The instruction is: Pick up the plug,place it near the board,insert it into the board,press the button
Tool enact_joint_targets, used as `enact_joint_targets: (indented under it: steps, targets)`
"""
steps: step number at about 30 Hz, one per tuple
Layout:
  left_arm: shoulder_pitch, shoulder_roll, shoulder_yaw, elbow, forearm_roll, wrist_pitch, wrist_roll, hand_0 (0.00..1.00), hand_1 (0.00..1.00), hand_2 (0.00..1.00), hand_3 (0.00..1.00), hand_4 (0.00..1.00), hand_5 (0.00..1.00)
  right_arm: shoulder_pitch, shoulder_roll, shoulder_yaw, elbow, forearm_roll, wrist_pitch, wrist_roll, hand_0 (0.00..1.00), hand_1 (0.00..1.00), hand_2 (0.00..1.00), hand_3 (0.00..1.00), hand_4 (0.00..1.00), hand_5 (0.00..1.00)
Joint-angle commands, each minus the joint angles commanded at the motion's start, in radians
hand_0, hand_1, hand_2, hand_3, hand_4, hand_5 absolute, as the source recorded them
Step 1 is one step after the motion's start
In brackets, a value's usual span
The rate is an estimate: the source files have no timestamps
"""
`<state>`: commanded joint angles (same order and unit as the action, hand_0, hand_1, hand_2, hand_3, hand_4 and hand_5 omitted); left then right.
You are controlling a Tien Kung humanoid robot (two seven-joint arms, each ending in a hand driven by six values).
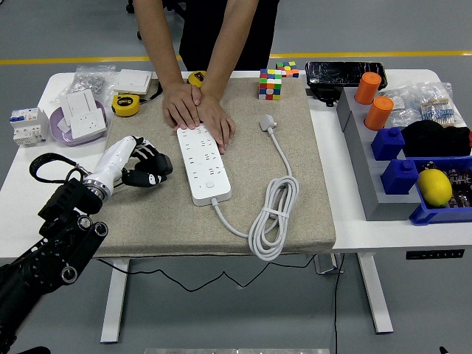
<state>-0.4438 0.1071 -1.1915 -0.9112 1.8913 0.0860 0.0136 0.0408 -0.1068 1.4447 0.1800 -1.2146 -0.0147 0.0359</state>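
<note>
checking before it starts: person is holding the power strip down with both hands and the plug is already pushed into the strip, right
Not quite. The head view shows the plug lying loose on the mat, right of the power strip, not inserted in it. The person's hands do press down on the strip's far end. The robot's left hand is beside the strip, holding nothing.

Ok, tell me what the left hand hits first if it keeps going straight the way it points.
Probably the power strip: the left hand points right across the mat toward its long side. Hand height above the mat is unclear, so it might pass over it.
</note>
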Motion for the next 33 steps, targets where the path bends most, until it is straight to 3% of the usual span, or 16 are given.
enact_joint_targets:
  steps: [5,11,19,21,33]
  targets:
    - [-0.056,0.024,0.04,0.014,-0.073,-0.051,0.013,0.666,0.531,0.432,0.476,0.467,0.002,0.004,-0.001,0.001,0.0,0.001,0.0,-0.001,0.979,0.905,0.842,0.855,0.998,0.998]
    - [-0.108,0.037,0.077,0.032,-0.086,-0.092,0.028,0.668,0.54,0.432,0.47,0.488,0.002,0.005,-0.002,0.002,0.0,0.002,-0.001,-0.001,0.979,0.905,0.842,0.856,0.998,0.998]
    - [-0.157,0.026,0.13,0.077,-0.107,-0.12,0.04,0.675,0.55,0.431,0.467,0.509,0.002,0.009,-0.003,-0.003,0.0,0.005,-0.001,-0.001,0.979,0.905,0.843,0.856,0.998,0.998]
    - [-0.168,0.021,0.138,0.089,-0.124,-0.123,0.04,0.676,0.557,0.432,0.46,0.468,0.002,0.01,-0.003,-0.004,0.0,0.005,-0.001,-0.002,0.979,0.905,0.843,0.856,0.998,0.998]
    - [-0.193,0.001,0.141,0.132,-0.135,-0.123,0.037,0.678,0.577,0.447,0.46,0.467,0.002,0.013,-0.004,-0.004,0.0,0.004,-0.002,-0.003,0.98,0.905,0.843,0.857,0.998,0.998]
